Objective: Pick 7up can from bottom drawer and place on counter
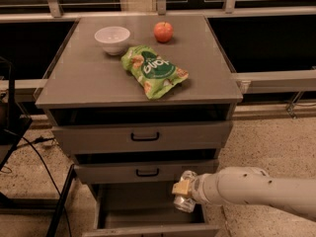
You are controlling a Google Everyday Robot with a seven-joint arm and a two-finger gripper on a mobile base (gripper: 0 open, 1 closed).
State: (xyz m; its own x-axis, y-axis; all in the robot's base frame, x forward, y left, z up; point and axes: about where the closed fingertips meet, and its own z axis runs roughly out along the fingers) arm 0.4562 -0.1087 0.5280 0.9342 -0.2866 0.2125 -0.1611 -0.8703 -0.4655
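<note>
**Can in Hand, Counter Well Above**

The robot's gripper [181, 195] hangs over the right side of the open grey bottom drawer [133, 202], its fingers apparently closed on the small silvery 7up can [184, 204]; the can's long axis cannot be told. The can sits just below the front of the grey middle drawer [108, 173], so the flat grey counter [94, 80] lies up and behind it, past two drawer fronts and the counter's front edge. The lift likely calls for drawing outward before rising. On the counter, a green crinkly snack bag [154, 71] fills the centre, with a white bowl [112, 37] and a red apple [163, 31] at the back; the front-left corner looks roomiest.
</note>
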